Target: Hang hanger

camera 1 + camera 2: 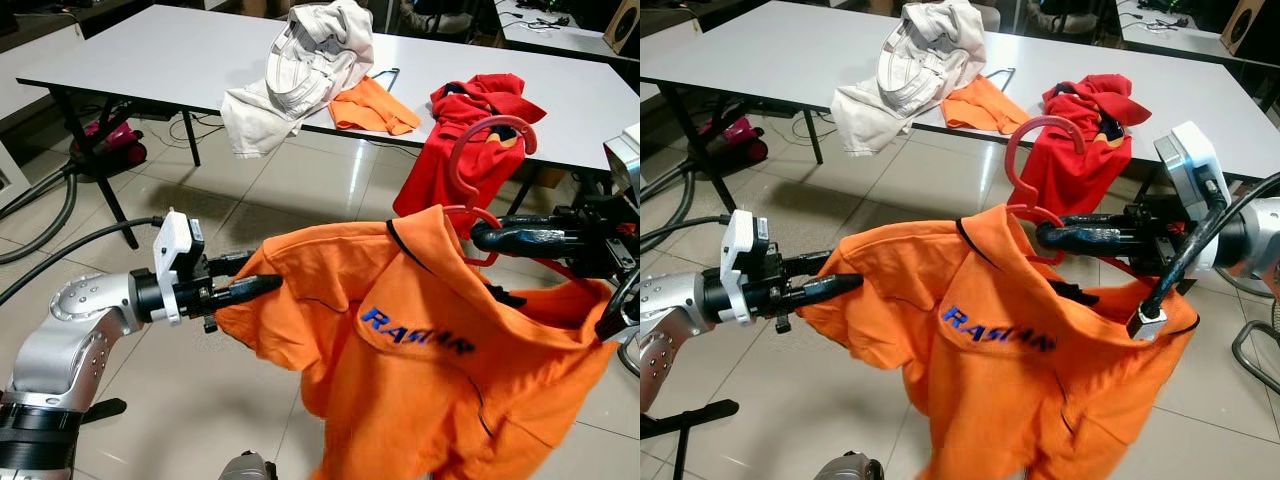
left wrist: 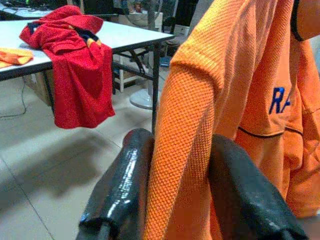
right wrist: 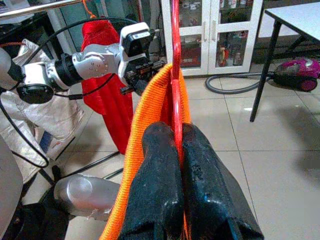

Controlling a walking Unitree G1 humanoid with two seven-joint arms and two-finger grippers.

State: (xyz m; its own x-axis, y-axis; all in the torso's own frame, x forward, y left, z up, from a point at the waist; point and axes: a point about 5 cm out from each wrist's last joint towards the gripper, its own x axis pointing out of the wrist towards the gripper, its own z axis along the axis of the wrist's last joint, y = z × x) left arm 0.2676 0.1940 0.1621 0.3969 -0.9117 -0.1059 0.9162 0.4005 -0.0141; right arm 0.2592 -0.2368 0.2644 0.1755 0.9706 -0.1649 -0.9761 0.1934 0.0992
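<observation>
Now | my right gripper [image 3: 180, 150] clamps red hanger [image 1: 1035, 150] centre-frame; left gripper [image 2: 175, 165] open around orange shirt [image 1: 430, 350] sleeve | blue lettering across chest

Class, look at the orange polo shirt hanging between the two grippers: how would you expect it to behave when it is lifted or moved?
The orange polo shirt is probably floppy: it sags between the left gripper and the right gripper. It looks light, since one gripper holds it up by the hanger. It may slip off the red hanger, as it hangs bunched and uneven.
</observation>
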